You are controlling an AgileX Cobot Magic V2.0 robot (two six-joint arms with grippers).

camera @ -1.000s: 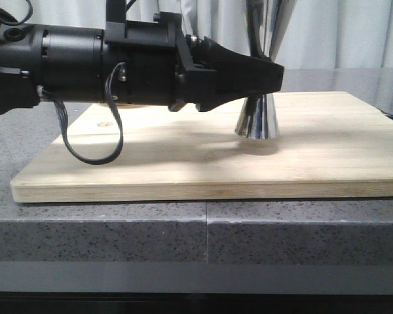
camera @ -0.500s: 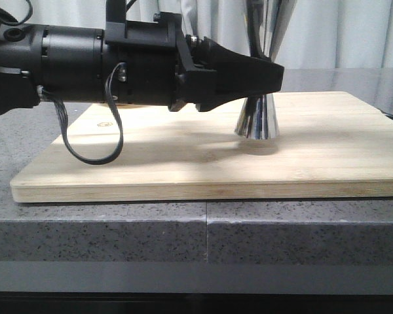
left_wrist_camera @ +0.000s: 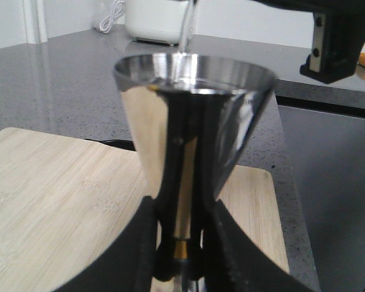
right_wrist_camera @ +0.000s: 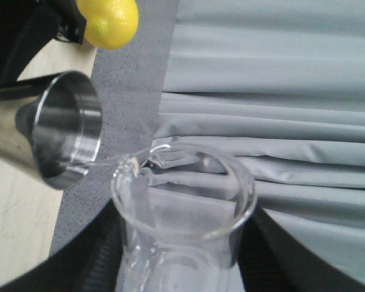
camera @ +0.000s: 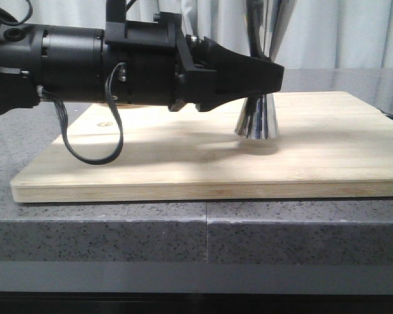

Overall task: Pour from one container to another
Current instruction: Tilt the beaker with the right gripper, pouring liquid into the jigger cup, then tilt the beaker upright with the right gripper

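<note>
The steel jigger (camera: 257, 119) is held upright just over the bamboo board (camera: 183, 163). My left gripper (camera: 272, 76) reaches in from the left and is shut on its narrow waist. In the left wrist view the fingers (left_wrist_camera: 134, 255) flank the gold band, and the jigger's upper cone (left_wrist_camera: 194, 115) fills the view. A thin clear stream (left_wrist_camera: 187, 27) falls into it. In the right wrist view my right gripper (right_wrist_camera: 184, 246) is shut on the clear glass beaker (right_wrist_camera: 182, 207). The beaker is tilted, its lip (right_wrist_camera: 140, 161) close to the jigger's rim (right_wrist_camera: 70, 128).
The board lies on a grey speckled counter (camera: 203, 232). A lemon (right_wrist_camera: 109, 21) sits on the counter beyond the jigger. Pale curtains (right_wrist_camera: 280, 91) hang behind. Part of the right arm (left_wrist_camera: 331, 39) shows above and beside the jigger. A white appliance (left_wrist_camera: 152, 21) stands far back.
</note>
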